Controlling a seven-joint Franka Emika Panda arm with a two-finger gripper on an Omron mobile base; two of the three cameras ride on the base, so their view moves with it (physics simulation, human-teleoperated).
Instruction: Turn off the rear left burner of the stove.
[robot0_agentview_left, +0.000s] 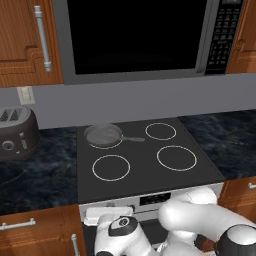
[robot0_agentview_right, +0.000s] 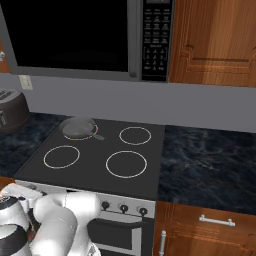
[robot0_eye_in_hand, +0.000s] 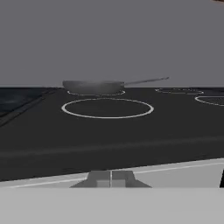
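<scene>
Gripper (robot0_eye_in_hand: 111, 179) is clenched: the two tips are seen pressed together at the stove's (robot0_agentview_left: 150, 186) front edge, low on the silver panel's left end. Whether a knob is pinched between them cannot be told; the tips hide whatever sits there. Clenched is probably deliberate, since a small knob must be pinched before it can be twisted.

The hand is held level with the cooktop, looking straight across the glass, so the approach is taken square to the front panel rather than from above.

Rear left burner (robot0_agentview_left: 104, 144) lies far ahead of the gripper, beyond the front left ring (robot0_eye_in_hand: 107, 108). It is mostly covered by a pan (robot0_agentview_left: 103, 134), handle pointing to the right. Only a pale sliver of its outline is seen; no red glow can be made out.

Three knobs (robot0_agentview_right: 123, 207) are seen on the panel well to the gripper's right, untouched. The left-end position fits a left-burner control, by judgement only.
</scene>
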